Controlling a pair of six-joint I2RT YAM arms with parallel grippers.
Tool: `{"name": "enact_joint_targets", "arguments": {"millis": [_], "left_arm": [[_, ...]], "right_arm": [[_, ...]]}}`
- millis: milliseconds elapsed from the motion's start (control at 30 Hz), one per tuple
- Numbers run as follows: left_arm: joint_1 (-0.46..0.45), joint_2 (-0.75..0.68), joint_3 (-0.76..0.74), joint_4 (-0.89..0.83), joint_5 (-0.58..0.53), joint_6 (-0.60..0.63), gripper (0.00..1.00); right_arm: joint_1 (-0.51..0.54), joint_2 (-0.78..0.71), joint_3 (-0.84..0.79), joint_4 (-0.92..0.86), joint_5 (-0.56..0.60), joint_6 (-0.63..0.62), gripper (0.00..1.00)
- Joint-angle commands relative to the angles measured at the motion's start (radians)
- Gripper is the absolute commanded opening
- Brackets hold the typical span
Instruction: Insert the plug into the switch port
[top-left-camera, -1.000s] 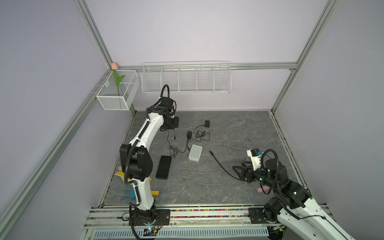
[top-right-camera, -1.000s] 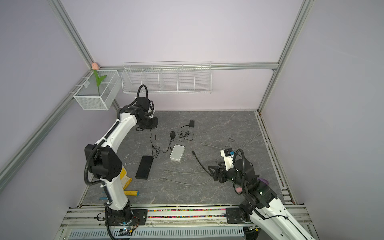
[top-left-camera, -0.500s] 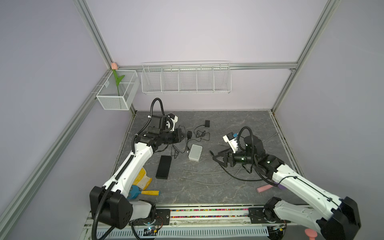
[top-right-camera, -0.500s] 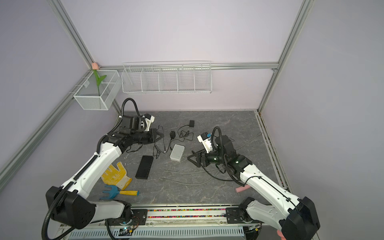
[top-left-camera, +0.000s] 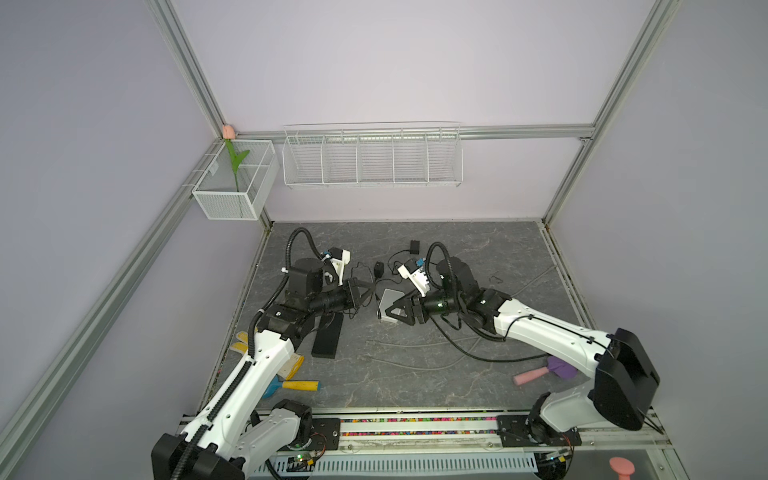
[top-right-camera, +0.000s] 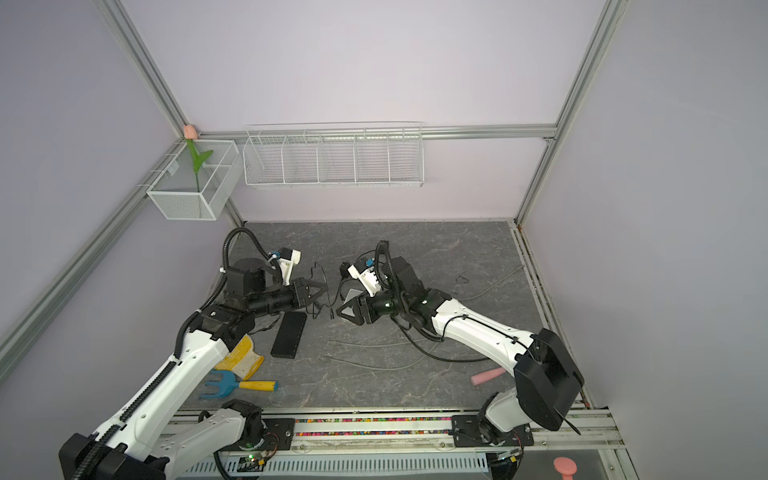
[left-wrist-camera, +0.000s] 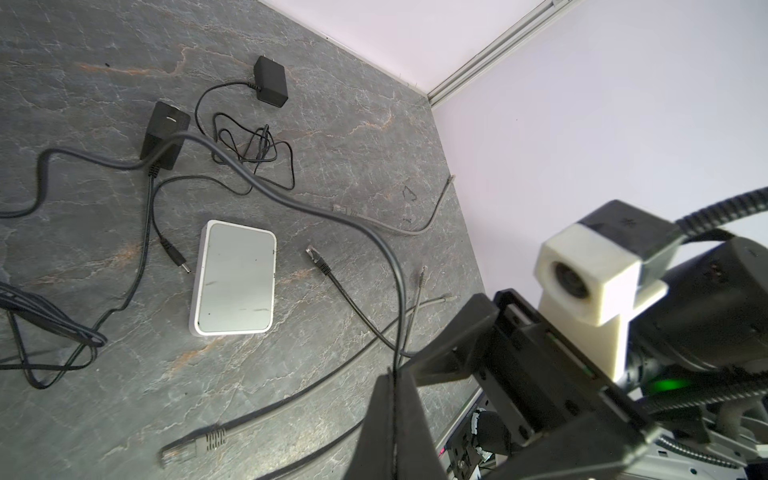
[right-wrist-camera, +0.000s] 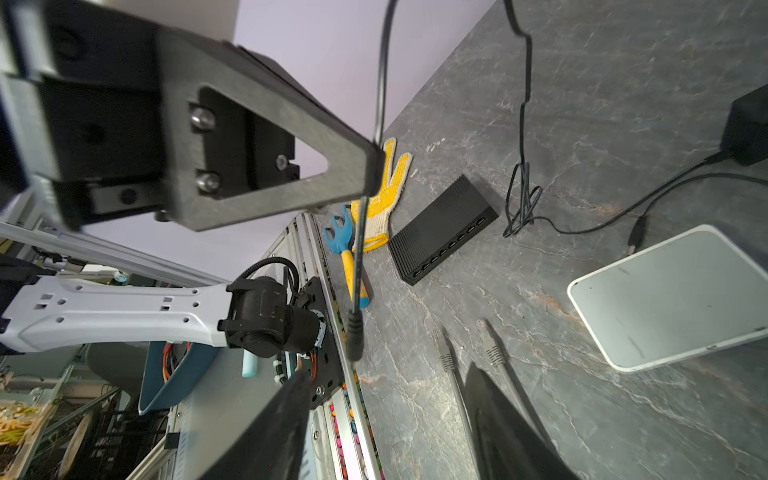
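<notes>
The black switch (top-left-camera: 328, 338) (top-right-camera: 289, 339) lies flat on the mat, its row of ports showing in the right wrist view (right-wrist-camera: 442, 232). My left gripper (top-left-camera: 371, 286) (top-right-camera: 325, 289) (left-wrist-camera: 392, 374) is shut on a thin black cable, held above the mat. The cable's barrel plug (right-wrist-camera: 354, 340) (top-right-camera: 331, 316) dangles below those fingers. My right gripper (top-left-camera: 381, 312) (top-right-camera: 338, 309) (right-wrist-camera: 388, 372) faces the left one. Its jaws are open with the plug just ahead of them, touching neither finger. The plug is hidden in the left wrist view.
A white box (left-wrist-camera: 235, 278) (right-wrist-camera: 673, 295) lies under the right gripper. Two black adapters (left-wrist-camera: 272, 83) (left-wrist-camera: 164, 133), a second barrel plug (left-wrist-camera: 176, 259) and grey network cables (left-wrist-camera: 195, 442) are strewn about. A yellow glove (top-right-camera: 243, 357) and rake (top-right-camera: 232, 384) lie front left.
Both arms have swung in to the middle. The left one brought the cable from the back left. The right one came from the front right, and its jaws have narrowed.
</notes>
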Motion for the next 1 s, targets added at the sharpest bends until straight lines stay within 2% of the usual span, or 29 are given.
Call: {"name": "enact_joint_targets", "arguments": {"millis": [0,267,400,467,533,633,767,800,833,867,900,967], "left_arm": [[-0.003,-0.038,-0.02,0.044,0.005,-0.023,0.0],[-0.004,-0.074,-0.031,0.031,-0.003,-0.023,0.0],[-0.004,-0.081,-0.034,0.025,-0.007,-0.023,0.0],[-0.004,-0.082,-0.035,0.026,-0.009,-0.024,0.0],[-0.004,-0.083,-0.037,0.026,-0.009,-0.025,0.0],[-0.003,-0.087,-0.039,0.026,-0.007,-0.023,0.0],[-0.004,-0.09,-0.036,-0.016,-0.032,0.0,0.0],[-0.003,-0.091,-0.029,-0.049,-0.058,0.012,0.09],[-0.003,-0.093,-0.019,-0.091,-0.097,0.028,0.29],[-0.003,-0.096,-0.007,-0.132,-0.138,0.041,0.43],[-0.004,-0.1,0.007,-0.182,-0.2,0.054,0.54],[-0.003,-0.109,0.018,-0.254,-0.301,0.074,0.66]], "right_arm": [[0.036,0.02,0.043,0.033,0.0,-0.01,0.59],[0.067,0.053,0.062,0.069,0.002,0.01,0.54],[0.076,0.069,0.083,0.069,-0.005,0.012,0.48],[0.081,0.078,0.094,0.072,-0.019,0.013,0.39],[0.083,0.083,0.097,0.078,-0.027,0.016,0.23],[0.085,0.079,0.087,0.093,-0.018,0.022,0.07],[0.085,0.065,0.066,0.109,0.004,0.03,0.06],[0.085,0.063,0.064,0.107,0.008,0.029,0.07],[0.086,0.061,0.064,0.096,0.024,0.025,0.06],[0.086,0.059,0.065,0.085,0.037,0.021,0.06],[0.083,0.058,0.066,0.071,0.06,0.018,0.07],[0.077,0.057,0.076,0.031,0.11,0.019,0.06]]}}
